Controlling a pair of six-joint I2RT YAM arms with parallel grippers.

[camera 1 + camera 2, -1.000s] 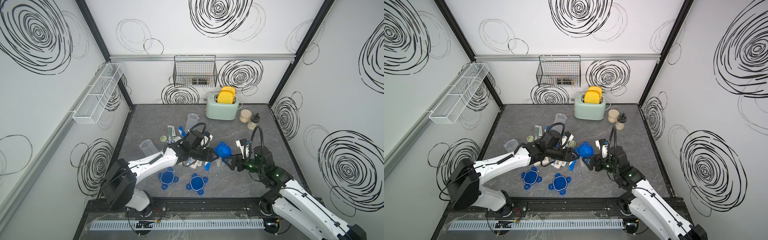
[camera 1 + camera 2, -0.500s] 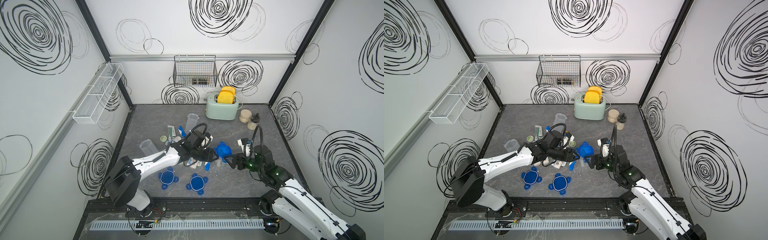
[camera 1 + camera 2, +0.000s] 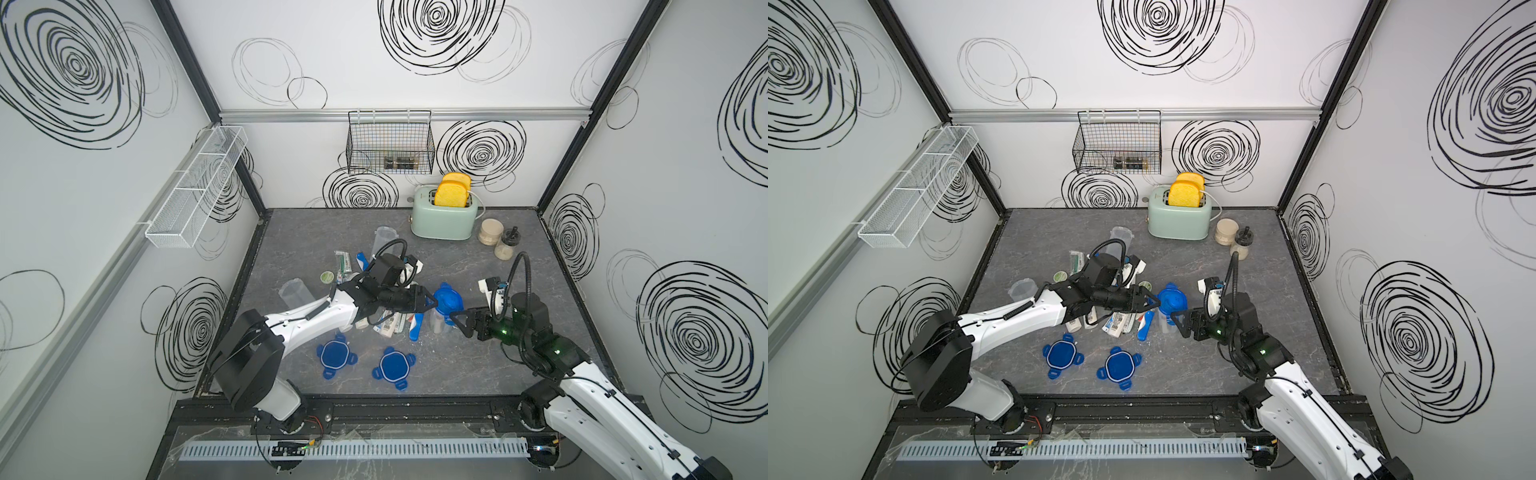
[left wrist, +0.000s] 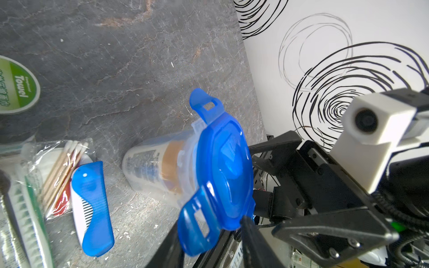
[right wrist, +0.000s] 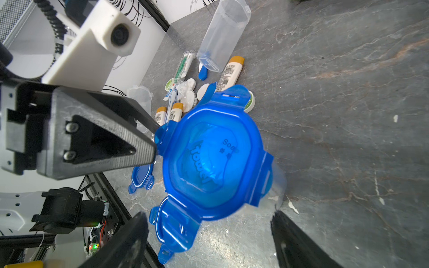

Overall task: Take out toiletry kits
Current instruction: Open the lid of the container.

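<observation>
Mid-table in both top views, a clear jar (image 3: pixel 439 328) stands upright under a blue lid (image 3: pixel 446 296). The left gripper (image 3: pixel 432 305) is at one edge of the lid, and the right gripper (image 3: pixel 455 322) is just beside the jar on the opposite side. Loose kit items (image 3: pixel 395 328), tubes, small bottles and sachets, lie heaped on the table (image 3: pixel 478 374) under the left arm. Two spare lids (image 3: pixel 332 355) lie flat nearer the front.

From the left wrist, the lid sits closed on the jar, and a cream bottle (image 4: pixel 171 162) with a tan cap shows through the wall, so one kit is inside. One lid tab (image 4: pixel 197 227) lies between the left gripper's fingers (image 4: pixel 254 243). The jaws are partly apart, one on each side of the tab, and I cannot tell whether they press it. On the table beside the jar lie a blue folding comb (image 4: pixel 92 208), a cotton swab packet (image 4: pixel 62 162) and a round green tin (image 4: pixel 16 85) marked Towel.

From the right wrist, the camera looks down on the lid, and a Towel label shows through it. The right gripper's fingers (image 5: pixel 125 243) stand wide apart with nothing held, and the lid's nearest tab lies between them. Beyond lies an empty jar (image 5: pixel 222 34) on its side among more kit pieces.
</observation>
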